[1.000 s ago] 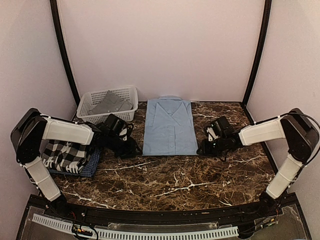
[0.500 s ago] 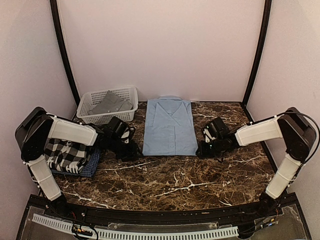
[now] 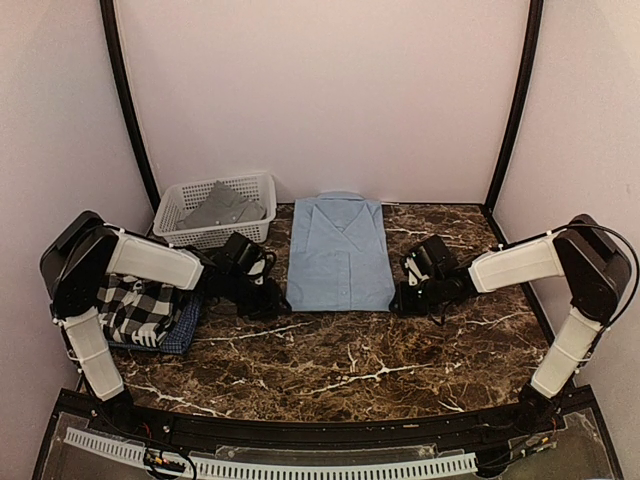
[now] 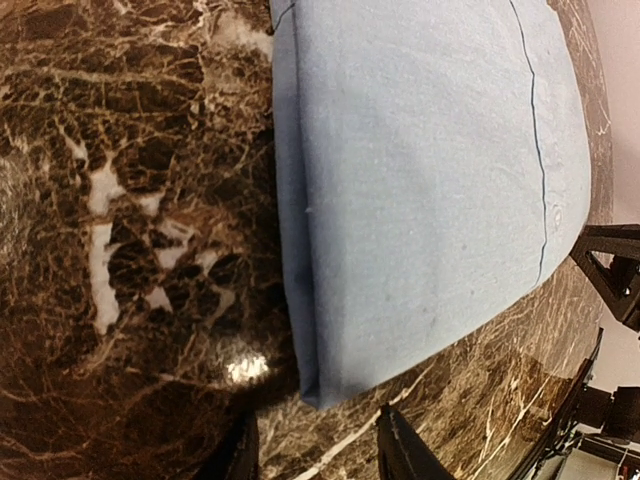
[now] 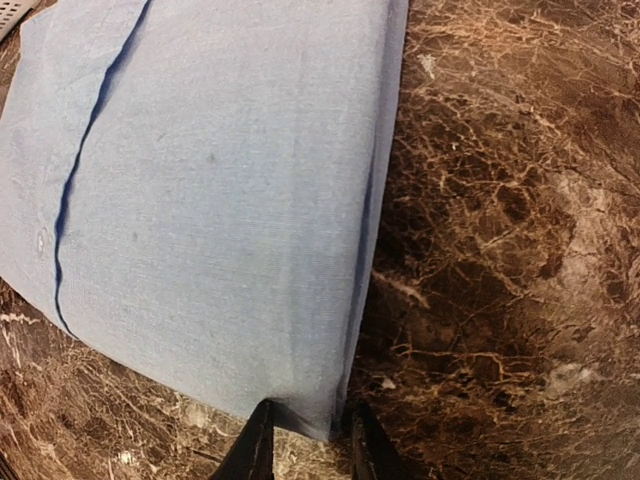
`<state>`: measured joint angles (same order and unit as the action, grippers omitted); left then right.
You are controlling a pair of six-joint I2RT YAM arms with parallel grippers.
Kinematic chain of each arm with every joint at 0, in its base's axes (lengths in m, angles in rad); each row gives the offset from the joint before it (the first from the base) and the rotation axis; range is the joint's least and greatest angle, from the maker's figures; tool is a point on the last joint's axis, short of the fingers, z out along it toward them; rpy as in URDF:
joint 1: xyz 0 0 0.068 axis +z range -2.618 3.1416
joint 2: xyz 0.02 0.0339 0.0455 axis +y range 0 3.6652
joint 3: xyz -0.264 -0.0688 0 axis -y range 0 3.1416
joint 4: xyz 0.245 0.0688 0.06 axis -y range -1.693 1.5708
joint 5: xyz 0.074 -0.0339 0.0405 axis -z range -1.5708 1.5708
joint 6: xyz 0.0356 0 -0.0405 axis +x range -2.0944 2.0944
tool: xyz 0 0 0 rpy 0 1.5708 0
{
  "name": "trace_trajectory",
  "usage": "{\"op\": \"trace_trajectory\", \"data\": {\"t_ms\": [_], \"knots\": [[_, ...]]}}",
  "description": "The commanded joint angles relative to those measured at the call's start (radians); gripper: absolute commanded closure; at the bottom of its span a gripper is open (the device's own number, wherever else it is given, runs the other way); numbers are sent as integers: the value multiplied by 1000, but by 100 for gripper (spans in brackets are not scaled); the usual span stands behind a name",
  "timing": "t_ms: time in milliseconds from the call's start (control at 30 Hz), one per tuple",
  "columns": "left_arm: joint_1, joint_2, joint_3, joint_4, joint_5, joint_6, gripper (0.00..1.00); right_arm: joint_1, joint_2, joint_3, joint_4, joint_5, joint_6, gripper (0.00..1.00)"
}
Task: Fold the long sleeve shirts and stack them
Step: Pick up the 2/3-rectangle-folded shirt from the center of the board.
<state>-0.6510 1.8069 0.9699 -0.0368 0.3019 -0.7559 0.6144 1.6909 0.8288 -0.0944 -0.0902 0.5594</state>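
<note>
Two shirts look finished at far left: a checked shirt stacked on a dark blue shirt. Behind them the basket holds a grey shirt, apparently not yet folded. The left gripper has open jaws at the near left corner of the folded blue shirt, mid-worktop. The right gripper straddles its near right corner; whether its jaws grip, I cannot tell. Stacking it seems next.

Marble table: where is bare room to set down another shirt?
Free: the wide strip of dark marble table between the folded light blue shirt and the near edge; the far right corner. Crowded: the left side, with the white plastic lattice basket and black-and-white checked shirt.
</note>
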Motion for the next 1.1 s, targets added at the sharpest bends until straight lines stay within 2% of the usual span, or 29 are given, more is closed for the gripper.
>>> {"op": "trace_trajectory", "data": {"t_ms": [0, 67, 233, 333, 467, 533, 833, 1067], "knots": [[-5, 27, 38, 9, -40, -2, 61, 13, 22, -12, 1, -16, 12, 76], [-5, 43, 47, 14, -43, -1, 62, 13, 23, -16, 6, -17, 13, 77], [-7, 61, 58, 22, -33, -4, 71, 12, 22, -23, 19, -26, 18, 81], [-10, 69, 61, 29, -8, -11, 81, 13, 13, -33, 36, -33, 26, 85], [-16, 69, 60, 30, 20, -25, 97, 13, -8, -49, 60, -43, 34, 96], [-21, 58, 55, 22, 26, -33, 100, 13, -34, -63, 72, -56, 36, 100], [-77, -87, -35, -64, -14, -62, 100, 43, -225, -193, 42, -65, 55, 100], [-196, -264, -131, -162, -111, -127, 100, 152, -468, -281, -45, -33, 136, 100]]}}
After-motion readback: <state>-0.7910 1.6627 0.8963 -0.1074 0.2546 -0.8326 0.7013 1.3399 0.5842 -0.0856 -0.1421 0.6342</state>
